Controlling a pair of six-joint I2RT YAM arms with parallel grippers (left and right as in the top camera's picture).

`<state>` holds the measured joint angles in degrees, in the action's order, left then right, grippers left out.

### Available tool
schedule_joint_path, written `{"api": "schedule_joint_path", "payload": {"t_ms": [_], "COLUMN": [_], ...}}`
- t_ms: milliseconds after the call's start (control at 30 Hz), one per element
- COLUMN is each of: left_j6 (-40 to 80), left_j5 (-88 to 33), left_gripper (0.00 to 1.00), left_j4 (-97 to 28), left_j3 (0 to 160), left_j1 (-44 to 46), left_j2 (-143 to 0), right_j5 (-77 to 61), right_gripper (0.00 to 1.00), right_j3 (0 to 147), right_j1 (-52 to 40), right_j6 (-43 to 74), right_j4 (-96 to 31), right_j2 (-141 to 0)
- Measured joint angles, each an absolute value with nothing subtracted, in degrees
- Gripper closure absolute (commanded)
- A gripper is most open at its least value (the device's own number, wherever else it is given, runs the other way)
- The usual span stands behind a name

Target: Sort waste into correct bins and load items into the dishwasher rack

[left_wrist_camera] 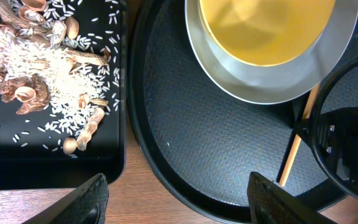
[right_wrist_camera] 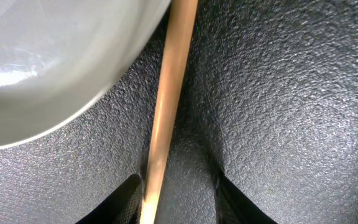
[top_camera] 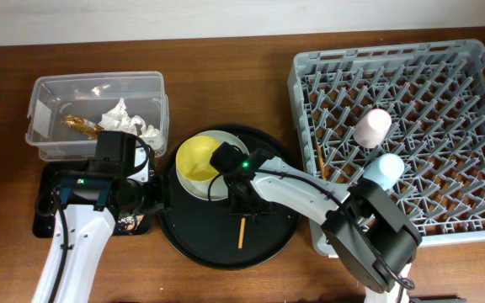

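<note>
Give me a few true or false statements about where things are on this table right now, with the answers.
1. The pink cup is in the rack. True.
2. The yellow bowl is in the rack. False: it sits on the plate on the round tray.
3. The left gripper is shut. False: it is open, holding nothing.
4. A chopstick lies on the round tray. True.
5. The wrapper is in the clear tub. True.

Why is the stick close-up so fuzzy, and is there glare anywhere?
Right wrist: the chopstick looks soft, probably too close to focus, and the plate shows small glints. Left wrist: the food scraps are crisp. Overhead: evenly lit and sharp.
</note>
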<state>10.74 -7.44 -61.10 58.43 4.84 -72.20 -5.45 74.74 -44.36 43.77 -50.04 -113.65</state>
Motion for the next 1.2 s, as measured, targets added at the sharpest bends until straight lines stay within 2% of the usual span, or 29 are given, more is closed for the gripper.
{"api": "schedule_joint_path", "payload": {"t_ms": [100,133,200,400,467,567,700,767,800,833,900,967,1000,1067,1100,1133,1200], "left_j6": [10.74,10.74,10.74,10.74,10.74,10.74,10.74,10.74,10.74,10.74,10.74,10.76,10.76,10.76,10.76,11.22,12.49], "left_j5": [-7.44,-7.44,-7.44,-7.46,-7.44,-7.44,-7.46,-7.46,-7.46,-7.46,-7.46,-7.44,-7.44,-6.07,-5.67,-5.48,-4.64], "left_gripper": [0.29,0.29,0.29,0.29,0.29,0.29,0.29,0.29,0.28,0.27,0.22,0.22,0.21,0.21,0.17,0.15,0.14], "left_j4": [-61.10,-61.10,-61.10,-61.10,-61.10,-61.10,-61.12,-61.12,-61.12,-61.23,-61.28,-61.36,-61.52,-61.56,-61.54,-61.52,-61.36], "left_j3": [58.43,58.43,58.43,58.43,58.43,58.43,58.43,58.43,58.43,58.43,58.43,58.43,58.43,58.43,58.43,58.43,58.43], "left_j1": [4.84,4.84,4.84,4.84,4.84,4.84,4.84,4.84,4.84,4.84,4.84,4.84,4.84,4.84,4.84,4.43,1.56], "left_j2": [-72.20,-72.20,-72.20,-72.20,-72.20,-72.20,-72.20,-72.20,-72.20,-72.20,-72.20,-72.20,-72.20,-72.20,-72.20,-72.20,-72.20], "right_j5": [-5.45,-5.43,-5.50,-5.37,-3.46,-1.56,-1.26,-1.28,-1.28,-1.30,-1.30,-1.30,-3.88,-12.53,-17.30,-20.16,-22.17], "right_gripper": [0.66,0.80,0.96,0.96,0.96,0.96,0.96,0.96,0.73,0.67,0.67,0.66,0.01,0.01,0.01,0.04,0.17], "right_j3": [74.74,74.74,74.76,74.89,74.74,74.83,74.85,74.85,74.85,74.85,74.85,75.35,79.11,85.89,87.31,87.35,87.35], "right_j1": [-44.36,-44.36,-44.36,-44.25,-42.54,-31.31,-17.56,-15.92,-15.66,-15.68,-15.66,-15.66,-15.66,-15.55,-15.55,-15.77,-19.07], "right_j6": [43.81,44.27,45.08,45.01,43.20,31.40,15.07,11.16,9.34,8.58,7.55,8.69,9.65,10.07,9.85,9.93,10.26], "right_j4": [-49.82,-50.04,-51.79,-55.83,-59.55,-67.68,-73.01,-72.60,-71.70,-71.37,-69.73,-70.04,-70.22,-63.88,-59.46,-58.04,-56.69], "right_j2": [-113.69,-113.73,-113.84,-113.95,-109.56,-88.73,-84.42,-86.28,-89.10,-90.74,-92.97,-92.73,-91.26,-86.87,-86.00,-86.39,-91.26]}}
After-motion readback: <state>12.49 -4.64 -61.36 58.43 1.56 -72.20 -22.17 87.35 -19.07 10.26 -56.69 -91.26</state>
